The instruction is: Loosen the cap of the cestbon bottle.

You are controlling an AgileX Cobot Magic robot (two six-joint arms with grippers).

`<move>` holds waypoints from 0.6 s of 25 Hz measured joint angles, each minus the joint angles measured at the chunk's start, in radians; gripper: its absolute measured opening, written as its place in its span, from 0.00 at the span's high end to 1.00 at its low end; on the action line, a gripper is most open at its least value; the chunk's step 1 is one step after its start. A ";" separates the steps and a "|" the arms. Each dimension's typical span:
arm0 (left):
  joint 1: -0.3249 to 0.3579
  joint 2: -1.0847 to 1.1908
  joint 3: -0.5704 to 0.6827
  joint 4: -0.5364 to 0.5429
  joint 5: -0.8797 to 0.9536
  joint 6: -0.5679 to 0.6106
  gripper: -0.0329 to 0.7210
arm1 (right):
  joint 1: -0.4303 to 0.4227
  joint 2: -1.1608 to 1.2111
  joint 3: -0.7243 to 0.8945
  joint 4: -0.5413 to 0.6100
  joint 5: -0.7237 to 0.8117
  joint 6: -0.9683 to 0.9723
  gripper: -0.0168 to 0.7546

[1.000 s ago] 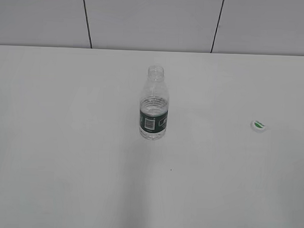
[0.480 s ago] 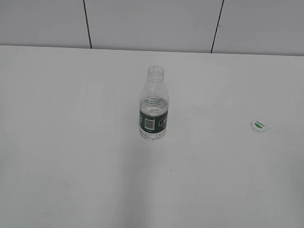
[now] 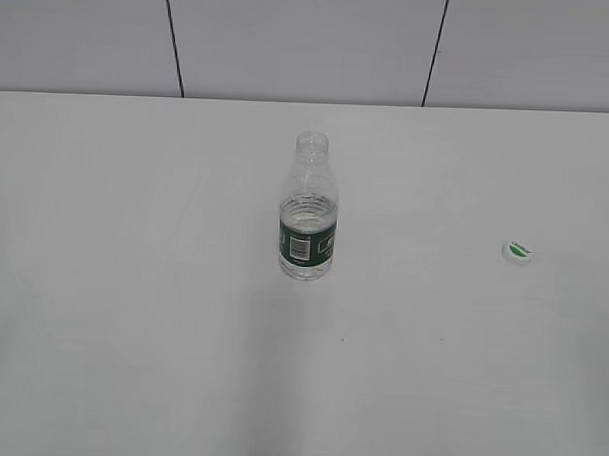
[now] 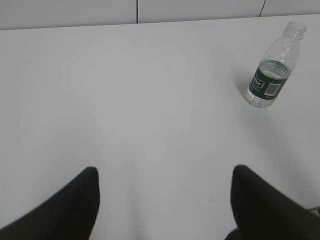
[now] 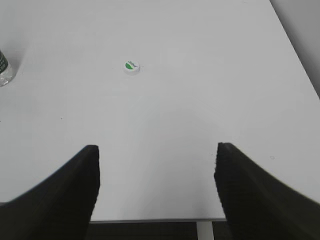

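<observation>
A plain white table [image 3: 131,312] runs back to a pale panelled wall [image 3: 291,37] with dark seams. The cestbon bottle [image 3: 308,208] stands upright mid-table, its neck uncapped, seemingly empty. The cap [image 3: 520,251] lies well apart to its right. My left gripper [image 4: 165,192] and right gripper [image 5: 156,172] hang wide open, holding nothing.

cap [image 3: 520,251] in the same spot on the table [image 3: 131,332], nothing visibly changed
</observation>
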 joint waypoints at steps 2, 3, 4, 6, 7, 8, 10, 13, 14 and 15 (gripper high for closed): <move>0.000 0.000 0.001 0.007 0.000 0.000 0.31 | 0.000 0.000 0.000 0.000 -0.001 0.000 0.26; 0.000 0.000 0.002 0.015 -0.001 0.000 0.31 | 0.000 0.000 0.000 0.000 -0.001 0.000 0.26; 0.004 0.000 0.002 0.028 -0.001 0.000 0.31 | 0.000 0.000 0.000 0.000 -0.001 0.000 0.26; 0.027 0.000 0.002 0.044 -0.002 0.000 0.31 | 0.000 0.000 0.000 0.000 -0.001 0.000 0.26; 0.044 0.000 0.002 0.049 -0.002 0.000 0.31 | 0.000 0.000 0.000 0.000 -0.001 0.000 0.27; 0.078 0.000 0.002 0.050 -0.002 0.000 0.31 | 0.000 0.000 0.000 0.000 -0.001 0.000 0.26; 0.146 0.000 0.002 0.050 -0.002 0.001 0.31 | 0.000 0.000 0.000 0.000 -0.001 0.000 0.26; 0.241 0.000 0.002 0.052 -0.002 0.001 0.31 | 0.000 0.000 0.000 0.000 -0.002 0.000 0.26; 0.260 0.000 0.002 0.053 -0.002 0.001 0.31 | 0.000 0.000 0.000 0.000 -0.002 0.000 0.27; 0.271 0.000 0.002 0.055 -0.002 0.001 0.31 | 0.000 0.000 0.000 0.000 -0.002 0.001 0.27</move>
